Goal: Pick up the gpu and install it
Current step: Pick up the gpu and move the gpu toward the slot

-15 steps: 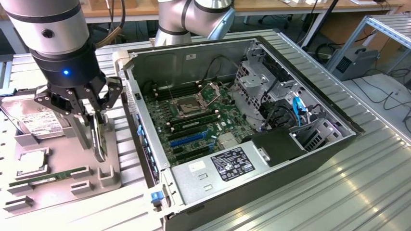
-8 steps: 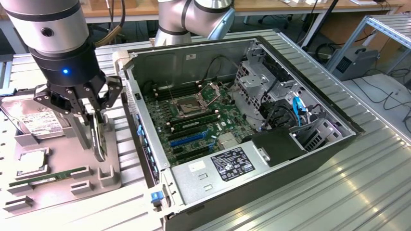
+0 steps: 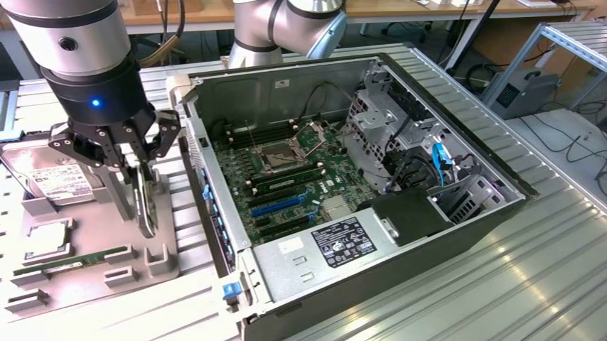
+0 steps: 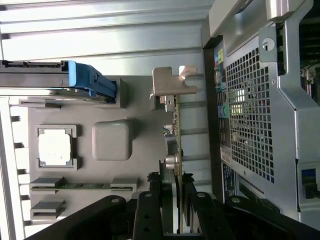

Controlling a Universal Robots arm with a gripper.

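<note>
The gpu [image 3: 144,202] stands on edge, upright, over the grey parts tray [image 3: 95,220] at the exterior view's left, beside the open computer case [image 3: 446,234]. My gripper [image 3: 131,170] comes down on it from above and is shut on its upper edge. In the wrist view the gpu [image 4: 175,130] runs edge-on between the two black fingers [image 4: 150,210], its pale metal bracket [image 4: 170,85] at the far end. Whether its lower edge touches the tray is unclear. The motherboard's blue and black slots [image 3: 280,202] lie uncovered inside the case.
On the tray lie a silver hard drive [image 3: 47,177] with a blue rail [image 4: 85,80], a square processor [image 4: 55,146] and a slim green memory stick [image 3: 81,259]. The case's perforated rear wall [image 4: 250,110] is close beside the card. A second arm [image 3: 284,28] stands behind the case.
</note>
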